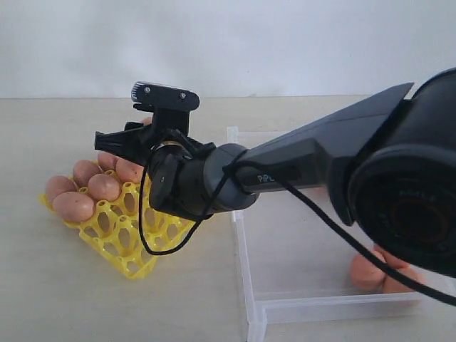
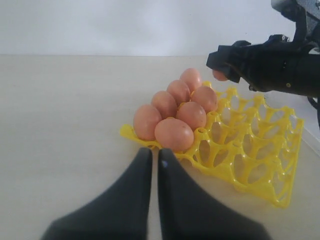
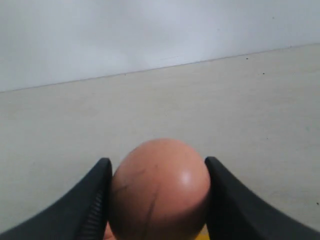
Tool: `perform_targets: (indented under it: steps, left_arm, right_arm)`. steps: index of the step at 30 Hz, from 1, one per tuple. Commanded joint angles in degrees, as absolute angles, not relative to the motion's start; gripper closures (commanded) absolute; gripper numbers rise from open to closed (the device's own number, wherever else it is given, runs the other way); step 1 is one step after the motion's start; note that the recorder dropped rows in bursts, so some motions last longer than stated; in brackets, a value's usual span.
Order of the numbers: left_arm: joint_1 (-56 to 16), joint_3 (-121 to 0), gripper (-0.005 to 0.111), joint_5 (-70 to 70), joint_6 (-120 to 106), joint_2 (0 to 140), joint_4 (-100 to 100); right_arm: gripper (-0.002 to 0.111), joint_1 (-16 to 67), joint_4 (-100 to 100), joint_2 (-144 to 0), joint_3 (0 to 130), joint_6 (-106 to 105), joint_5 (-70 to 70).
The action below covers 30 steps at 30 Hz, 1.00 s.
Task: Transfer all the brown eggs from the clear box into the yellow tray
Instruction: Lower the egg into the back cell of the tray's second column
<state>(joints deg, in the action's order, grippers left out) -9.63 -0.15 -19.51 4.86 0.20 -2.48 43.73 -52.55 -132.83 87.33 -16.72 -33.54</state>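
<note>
My right gripper (image 3: 157, 161) is shut on a brown egg (image 3: 159, 192) that fills the gap between its fingers. In the exterior view this gripper (image 1: 122, 135) hangs over the far side of the yellow tray (image 1: 122, 242), and a bit of the held egg (image 1: 147, 121) shows behind it. Several brown eggs (image 1: 73, 206) sit in the tray's left cups. The clear box (image 1: 242, 246) lies to the right, with a few brown eggs (image 1: 367, 273) in its near right corner. My left gripper (image 2: 154, 154) is shut and empty, well away from the tray's (image 2: 260, 165) corner egg (image 2: 174, 134).
The right arm (image 1: 313, 153) stretches from the right across the clear box's left wall to the tray. A black cable (image 1: 146, 221) loops down from its wrist over the tray's open cups. Pale tabletop (image 1: 85, 299) surrounds the tray, and a white wall stands behind.
</note>
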Motion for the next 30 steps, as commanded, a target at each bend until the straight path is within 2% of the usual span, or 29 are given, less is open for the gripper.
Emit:
perform_targets:
  steps: [1, 11, 18, 22, 26, 27, 28, 30]
  left_arm:
    - [-9.9, 0.0, 0.103, -19.3, 4.9, 0.0, -2.3]
    - [-9.9, 0.0, 0.103, -19.3, 4.9, 0.0, -2.3]
    - [-9.9, 0.0, 0.103, -19.3, 4.9, 0.0, -2.3]
    - [-9.9, 0.0, 0.103, -19.3, 4.9, 0.0, -2.3]
    - [-9.9, 0.0, 0.103, -19.3, 4.9, 0.0, -2.3]
    - [-9.9, 0.0, 0.103, -19.3, 4.9, 0.0, -2.3]
    - [-9.9, 0.0, 0.103, -19.3, 4.9, 0.0, -2.3]
    - [-9.9, 0.0, 0.103, -19.3, 4.9, 0.0, -2.3]
  right_arm:
    - [0.109, 42.8, -53.6, -134.8, 88.1, -17.2, -36.0]
    - [0.109, 39.8, -52.1, -137.5, 88.1, -5.6, -33.5]
    - [0.109, 39.8, -31.0, -137.5, 88.1, -3.1, -30.5]
    - [0.106, 39.8, -29.6, -137.5, 88.1, -3.2, -30.3]
    - [0.091, 39.8, -29.6, -137.5, 88.1, -3.2, -30.2]
    - [0.085, 39.8, -29.6, -137.5, 88.1, -3.2, -30.2]
    - [0.073, 39.8, -29.6, -137.5, 88.1, -3.3, -30.2]
    - [0.063, 39.8, -29.7, -137.5, 88.1, -3.3, -30.2]
